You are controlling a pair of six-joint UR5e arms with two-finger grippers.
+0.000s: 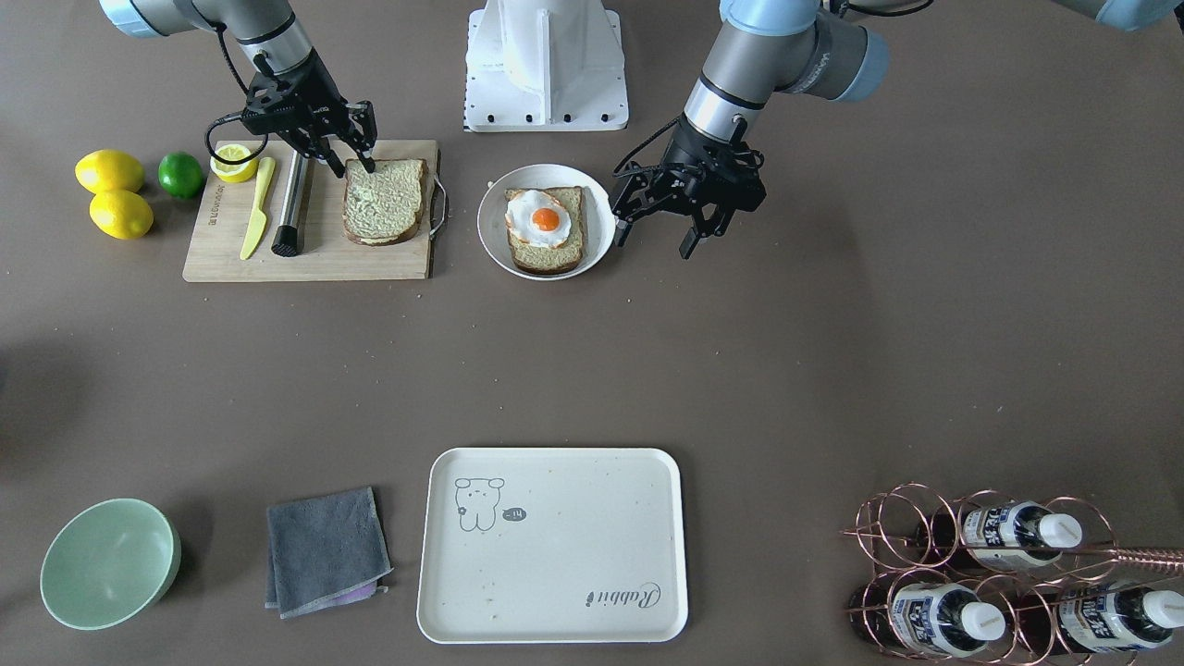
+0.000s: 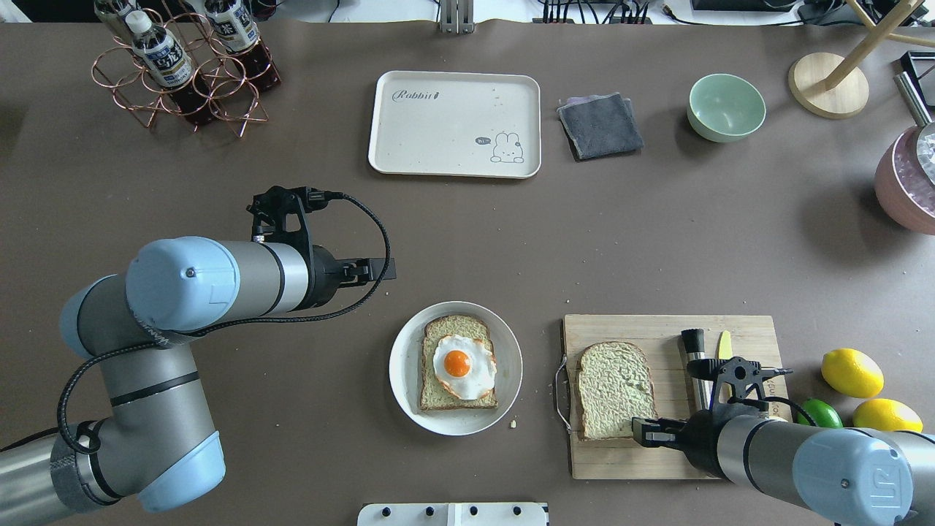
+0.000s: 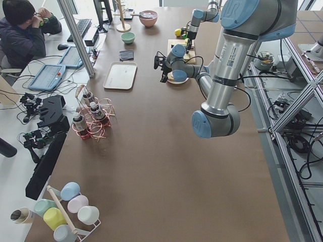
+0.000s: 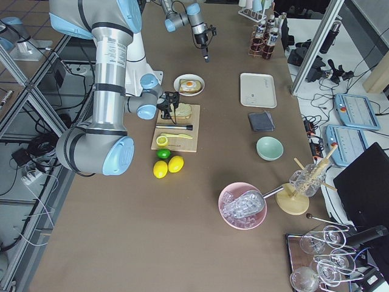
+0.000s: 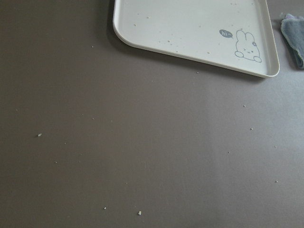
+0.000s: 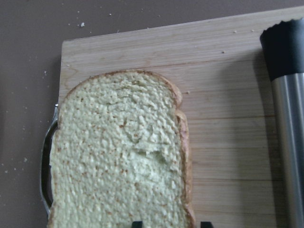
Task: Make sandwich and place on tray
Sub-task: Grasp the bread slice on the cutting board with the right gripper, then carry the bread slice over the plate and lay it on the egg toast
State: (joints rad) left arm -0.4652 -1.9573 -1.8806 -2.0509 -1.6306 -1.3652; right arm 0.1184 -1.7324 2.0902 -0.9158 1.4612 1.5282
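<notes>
One bread slice (image 1: 384,201) lies flat on the wooden cutting board (image 1: 305,254). A second slice (image 1: 555,257) with a fried egg (image 1: 539,218) on top sits on the round white plate (image 1: 490,231). My right gripper (image 1: 353,166) is open, its fingertips at the board slice's edge nearest the robot; in the right wrist view one tip is over the slice (image 6: 118,156) and the other just beside it. My left gripper (image 1: 654,242) is open and empty, hovering beside the plate. The cream tray (image 1: 555,546) lies empty at the far side and also shows in the left wrist view (image 5: 190,23).
On the board lie a steel tool with a black end (image 1: 291,213), a yellow knife (image 1: 257,208) and a lemon half (image 1: 233,162). Two lemons (image 1: 109,171) and a lime (image 1: 180,174) sit beside it. A grey cloth (image 1: 326,550), a green bowl (image 1: 109,562) and a bottle rack (image 1: 999,573) flank the tray.
</notes>
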